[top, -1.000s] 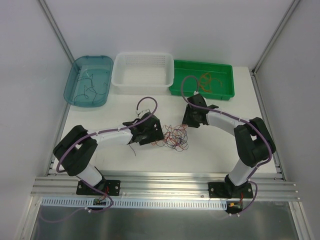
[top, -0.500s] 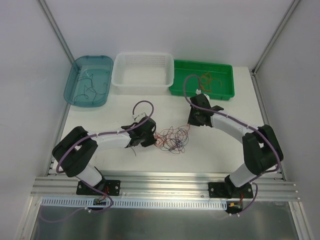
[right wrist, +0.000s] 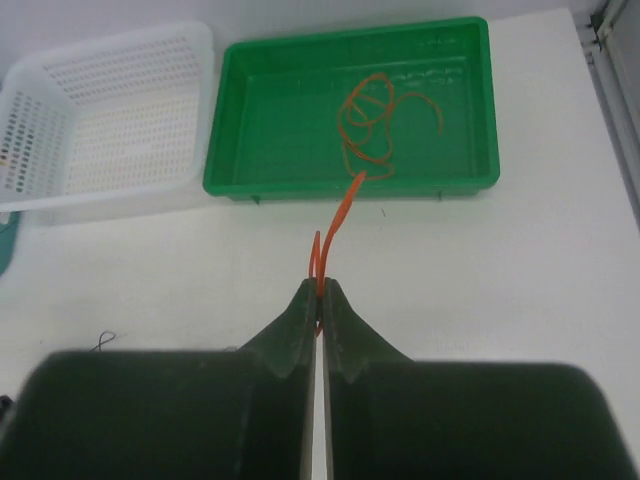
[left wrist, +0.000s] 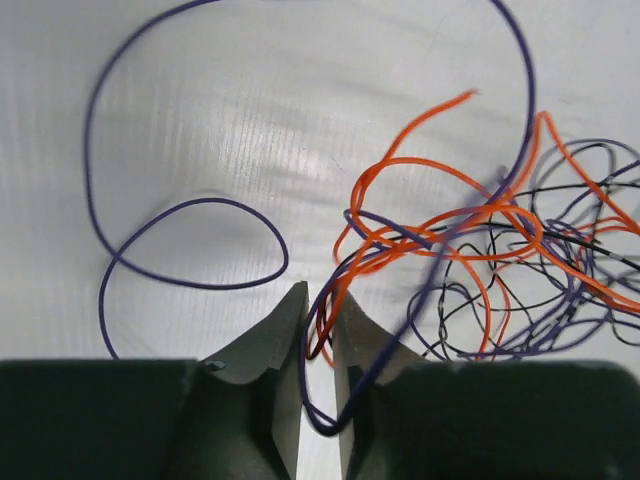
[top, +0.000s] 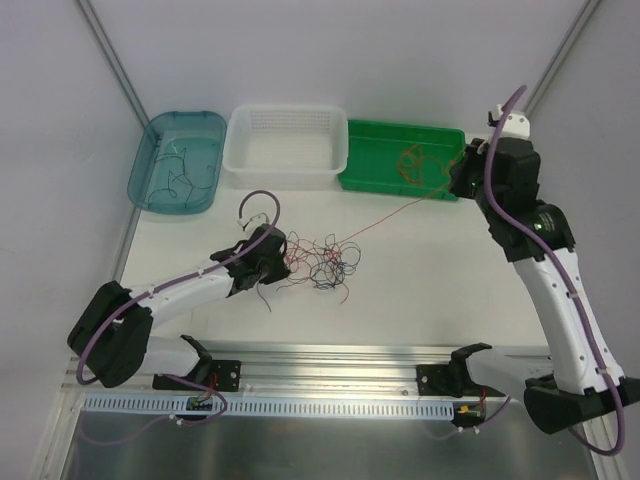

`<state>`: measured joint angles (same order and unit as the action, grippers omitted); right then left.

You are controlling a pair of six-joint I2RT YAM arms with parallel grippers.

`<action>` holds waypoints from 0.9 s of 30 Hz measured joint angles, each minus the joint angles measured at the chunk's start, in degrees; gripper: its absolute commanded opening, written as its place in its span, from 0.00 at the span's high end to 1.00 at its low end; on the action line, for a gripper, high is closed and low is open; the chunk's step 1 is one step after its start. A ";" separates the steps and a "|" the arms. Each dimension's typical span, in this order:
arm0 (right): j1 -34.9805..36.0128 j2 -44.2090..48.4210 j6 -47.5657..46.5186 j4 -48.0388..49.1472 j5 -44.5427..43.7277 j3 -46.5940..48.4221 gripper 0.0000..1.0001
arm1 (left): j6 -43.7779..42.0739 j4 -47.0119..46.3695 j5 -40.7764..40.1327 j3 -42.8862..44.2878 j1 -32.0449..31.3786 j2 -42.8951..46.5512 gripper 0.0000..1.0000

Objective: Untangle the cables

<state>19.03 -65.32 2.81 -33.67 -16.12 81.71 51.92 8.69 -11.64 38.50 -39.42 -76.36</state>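
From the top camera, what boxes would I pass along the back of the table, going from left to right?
teal tray → white basket → green tray

Three bins (top: 286, 172), two arms (top: 190, 286), one cable tangle (top: 325, 262).

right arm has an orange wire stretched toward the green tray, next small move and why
Probably draw the right gripper a little further from the tangle. It is shut on the orange wire, which runs taut into the tangle, so its far end looks caught. The left gripper, slightly open around purple and orange wires, doesn't anchor it, and the green tray holds other orange wires.
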 measured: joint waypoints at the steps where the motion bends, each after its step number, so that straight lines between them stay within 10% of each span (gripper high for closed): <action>1: 0.00 1.18 -1.09 -0.83 0.61 1.68 0.99 | -0.96 0.33 -0.42 0.00 0.39 1.25 0.81; 8: 0.02 5.01 -3.98 -3.67 14.60 9.84 0.99 | -8.04 1.44 -0.76 0.00 0.52 7.80 0.79; 18: 0.02 6.91 -1.29 -0.28 35.12 14.49 0.99 | -12.46 5.11 -1.84 -2.69 0.83 15.98 0.09; 27: 0.42 5.40 6.21 8.87 45.29 15.17 0.99 | -25.24 0.39 14.43 5.90 -4.02 17.29 0.01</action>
<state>19.44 -59.92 9.02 -24.80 29.17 96.88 26.68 9.08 2.79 44.40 -43.44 -59.07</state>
